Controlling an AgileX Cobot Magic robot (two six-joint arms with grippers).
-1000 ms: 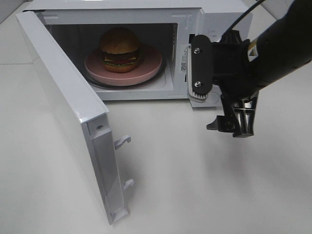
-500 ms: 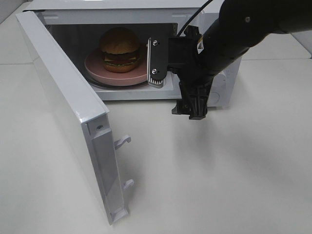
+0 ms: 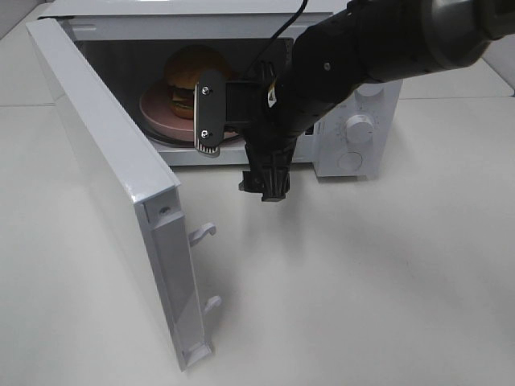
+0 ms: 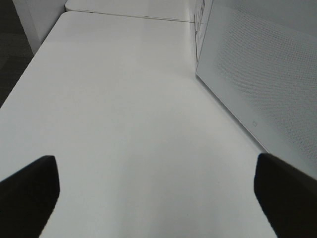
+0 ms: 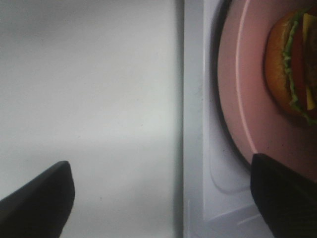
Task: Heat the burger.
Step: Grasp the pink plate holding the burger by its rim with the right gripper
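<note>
The burger (image 3: 183,71) sits on a pink plate (image 3: 157,108) inside the open microwave (image 3: 161,10), partly hidden behind my right arm. My right gripper (image 3: 233,161) hangs open and empty just in front of the oven's opening, above the table. In the right wrist view its fingertips (image 5: 34,198) frame the oven's front sill (image 5: 195,124), with the plate (image 5: 242,84) and burger (image 5: 290,69) just beyond. My left gripper (image 4: 158,198) is open over bare table beside the microwave's outer wall (image 4: 262,74); the exterior view does not show it.
The microwave door (image 3: 105,153) stands swung out to the left, its latch hooks (image 3: 201,233) pointing right. The control panel with two knobs (image 3: 360,127) is at the oven's right. The white table (image 3: 362,281) extends in front.
My right arm has swept left, from in front of the control panel to in front of the oven opening, now covering part of the burger. Door, plate and burger have not moved.
</note>
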